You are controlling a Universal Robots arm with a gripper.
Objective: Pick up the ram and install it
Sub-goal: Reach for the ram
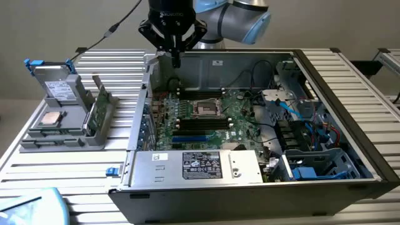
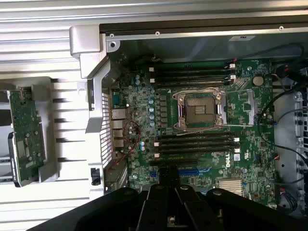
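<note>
The ram [image 1: 88, 120] is a narrow green stick standing on edge in the grey holder [image 1: 62, 140], at the exterior view's left, outside the computer case. My gripper [image 1: 177, 60] hangs above the left part of the open case, well apart from the ram. Its fingers are shut, point down and hold nothing. In the wrist view the shut gripper [image 2: 169, 169] hovers over the green motherboard [image 2: 139, 103], close to the black memory slots [image 2: 195, 143] beside the processor socket [image 2: 199, 109].
The holder also carries a taller green card [image 1: 103, 102] [image 2: 26, 130], a hard drive [image 1: 57, 88] and a processor chip [image 1: 50, 119]. The case [image 1: 350, 140] has metal walls, a power supply [image 1: 200, 165] at the front, and cables and drive bays [image 1: 306, 131] at the exterior view's right.
</note>
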